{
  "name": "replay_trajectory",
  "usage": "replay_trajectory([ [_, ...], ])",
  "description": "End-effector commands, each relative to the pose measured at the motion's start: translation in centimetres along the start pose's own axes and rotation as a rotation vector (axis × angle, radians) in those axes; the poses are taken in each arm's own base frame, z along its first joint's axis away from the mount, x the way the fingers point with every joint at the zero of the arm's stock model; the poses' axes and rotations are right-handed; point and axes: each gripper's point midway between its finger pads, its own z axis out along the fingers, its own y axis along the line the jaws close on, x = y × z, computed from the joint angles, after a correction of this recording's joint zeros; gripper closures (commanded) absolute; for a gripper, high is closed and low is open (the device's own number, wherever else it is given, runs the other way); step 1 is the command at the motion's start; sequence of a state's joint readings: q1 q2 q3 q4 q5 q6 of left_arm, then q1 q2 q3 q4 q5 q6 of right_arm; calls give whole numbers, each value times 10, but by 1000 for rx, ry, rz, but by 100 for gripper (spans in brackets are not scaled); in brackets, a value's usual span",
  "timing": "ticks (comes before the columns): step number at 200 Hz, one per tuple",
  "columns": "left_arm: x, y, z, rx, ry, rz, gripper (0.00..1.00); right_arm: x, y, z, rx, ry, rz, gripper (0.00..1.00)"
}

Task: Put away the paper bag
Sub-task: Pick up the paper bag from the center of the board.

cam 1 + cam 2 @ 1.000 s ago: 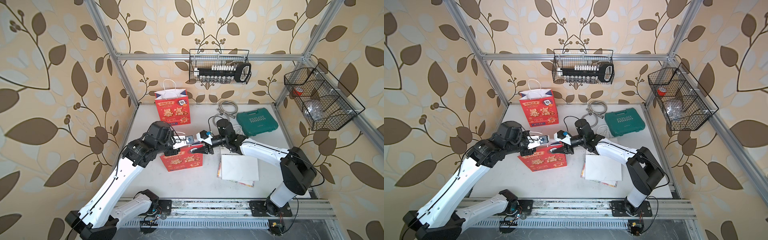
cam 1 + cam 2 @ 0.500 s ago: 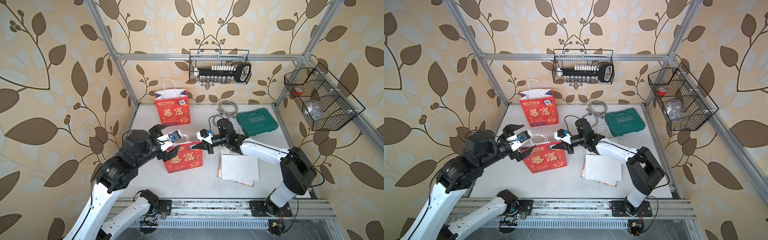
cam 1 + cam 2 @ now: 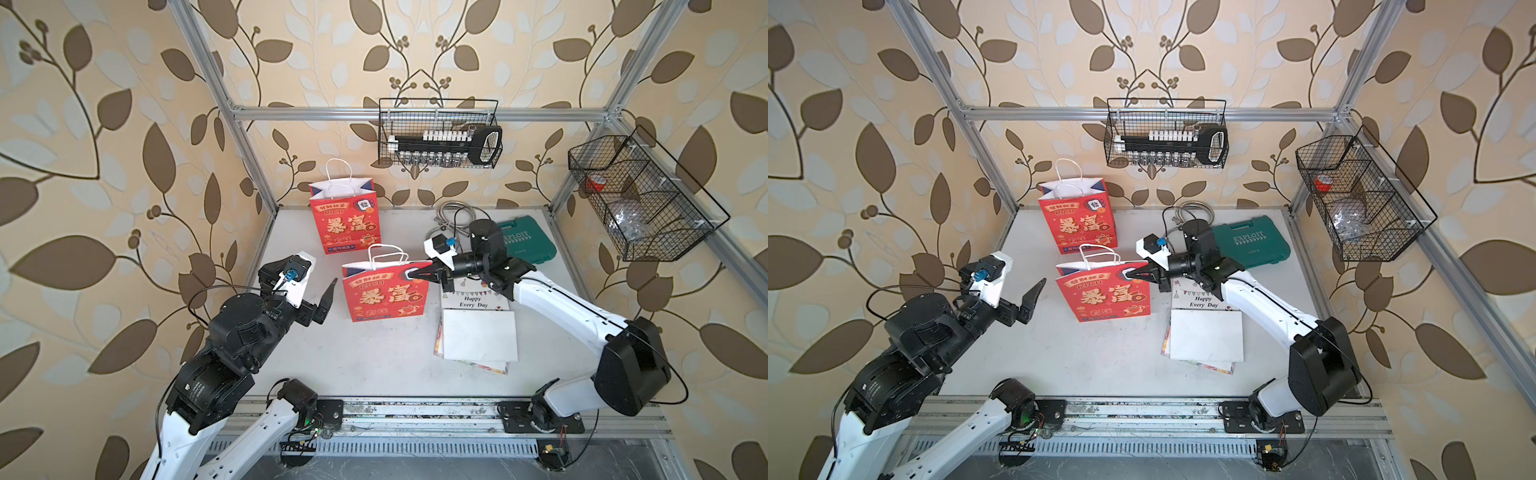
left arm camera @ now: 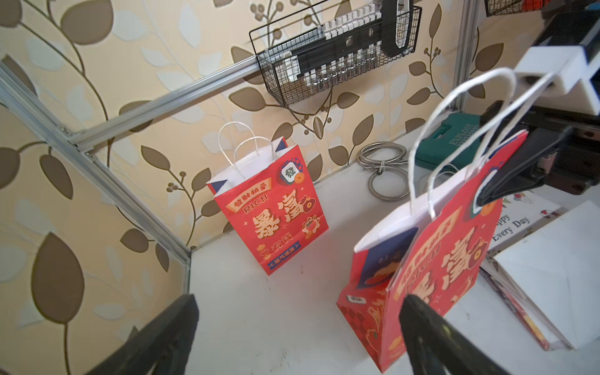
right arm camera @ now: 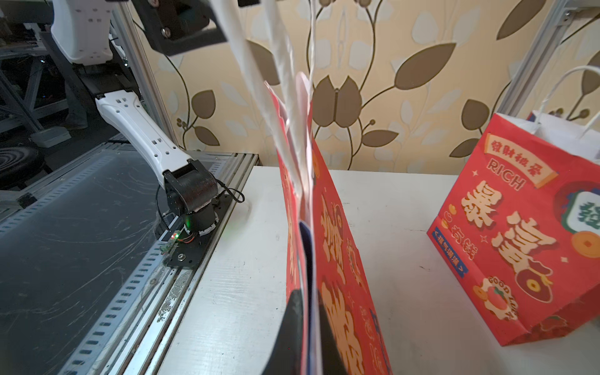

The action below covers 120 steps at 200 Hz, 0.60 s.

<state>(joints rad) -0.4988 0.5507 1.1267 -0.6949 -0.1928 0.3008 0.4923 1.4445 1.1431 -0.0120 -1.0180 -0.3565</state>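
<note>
A red paper bag (image 3: 384, 293) with white handles is held up off the table, its left side spread open. My right gripper (image 3: 409, 274) is shut on its top right corner; the right wrist view shows both fingers pinching the bag's (image 5: 337, 259) edge at my gripper (image 5: 308, 297). My left gripper (image 3: 316, 291) hangs open just left of the bag, apart from it. In the left wrist view the bag (image 4: 448, 259) is beside one finger of my left gripper (image 4: 298, 302), with nothing between the fingers. A second, identical paper bag (image 3: 347, 224) stands against the back wall.
A green tool case (image 3: 525, 245) and a coiled metal hose (image 3: 451, 212) lie at the back right. Cards and a white envelope (image 3: 478, 336) lie under my right arm. Wire baskets hang on the back wall (image 3: 440, 137) and the right wall (image 3: 640, 199).
My left gripper let go of the bag, opened wide and drew back to the left. My right gripper shut on the bag's top corner.
</note>
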Motion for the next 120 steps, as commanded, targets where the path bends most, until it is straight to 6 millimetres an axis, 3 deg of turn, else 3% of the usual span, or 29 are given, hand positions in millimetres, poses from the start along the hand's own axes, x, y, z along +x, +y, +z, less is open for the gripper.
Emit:
replay_trajectory([
  [1, 7, -6, 6, 21, 20, -119, 1, -22, 11, -29, 2, 8, 19, 100],
  [43, 21, -51, 25, 233, 17, -63, 1, -37, 23, -69, 65, 48, 31, 100],
  [62, 25, -79, 33, 377, -1, -17, 1, -41, 27, -79, 89, 63, 43, 100],
  [83, 28, -91, 45, 431, 5, -26, 1, -49, 39, -86, 82, 78, 43, 100],
  [120, 7, -115, 60, 565, -75, -55, 1, -60, 58, -94, 64, 71, 38, 100],
])
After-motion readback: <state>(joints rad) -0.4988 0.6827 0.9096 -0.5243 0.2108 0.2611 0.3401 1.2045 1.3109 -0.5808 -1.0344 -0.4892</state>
